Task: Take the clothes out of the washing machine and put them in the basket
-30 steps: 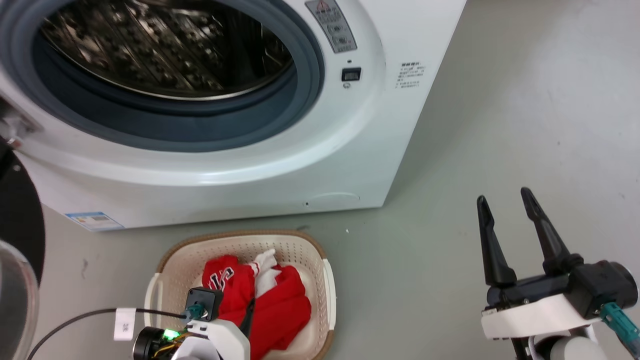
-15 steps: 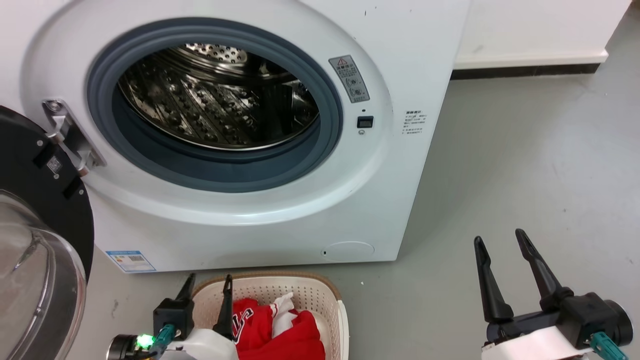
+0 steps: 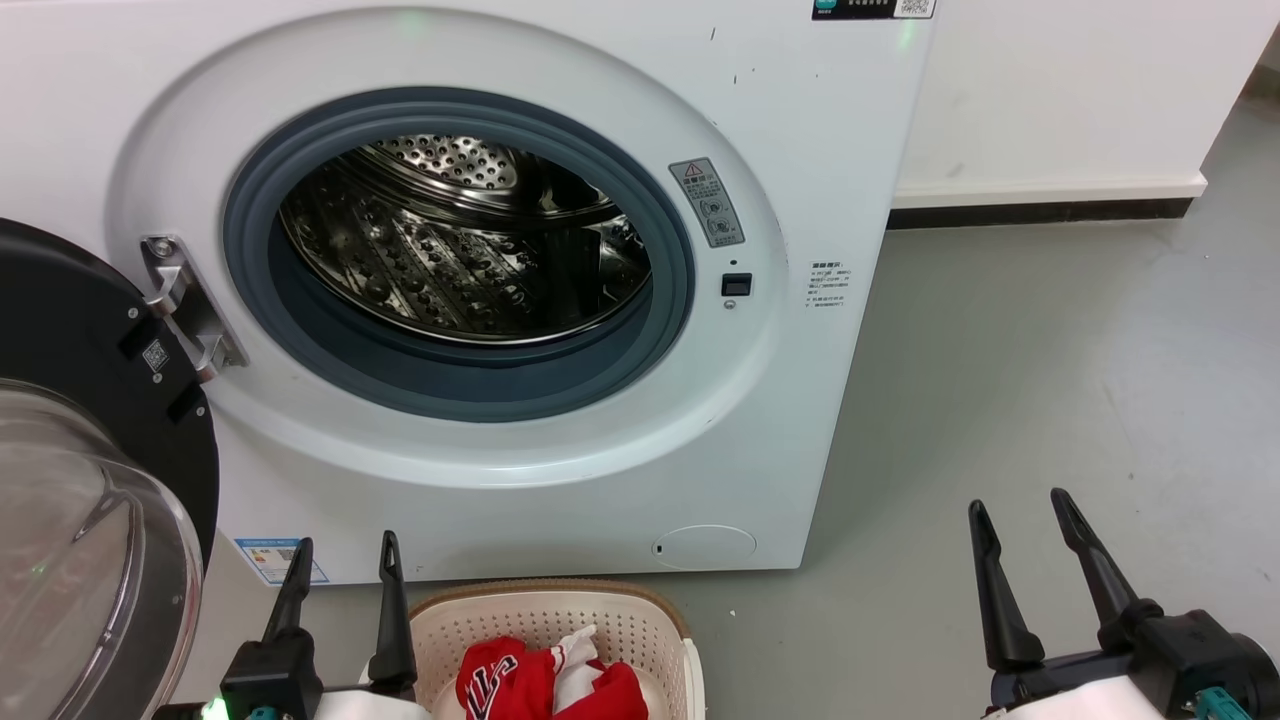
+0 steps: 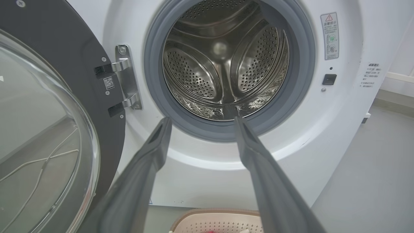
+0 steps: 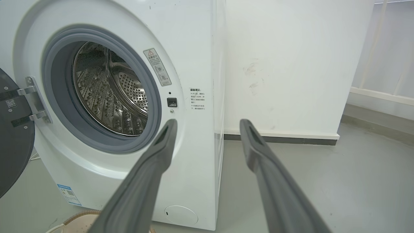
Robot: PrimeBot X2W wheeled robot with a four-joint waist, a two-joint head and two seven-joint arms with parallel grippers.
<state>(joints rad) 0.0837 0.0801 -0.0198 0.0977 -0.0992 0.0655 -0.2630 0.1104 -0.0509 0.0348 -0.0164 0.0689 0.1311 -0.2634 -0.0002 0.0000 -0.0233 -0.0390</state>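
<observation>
Floor (image 3: pixel 1050 380): grey, with the washing machine (image 3: pixel 800 420) on it, door (image 3: pixel 70 370) swung open at our left.
Clothes (image 3: pixel 540 685): red heap in the basket (image 3: pixel 600 600) before the machine.
Grippers: our left gripper (image 3: pixel 345 545) and right gripper (image 3: pixel 1018 503) are both spread, touching nothing.
Change: our head camera has lifted; left gripper, over the clothes a second ago, now stands beside the basket.

We see the washing machine (image 3: pixel 780 150) in glossy white finish, its drum (image 3: pixel 450 270) of perforated polished steel, its gasket (image 3: pixel 480 385) of matt grey rubber; the basket (image 3: pixel 620 630) is matt cream plastic, the clothes (image 3: pixel 530 685) soft red cloth, the floor (image 3: pixel 1050 380) smooth grey.
</observation>
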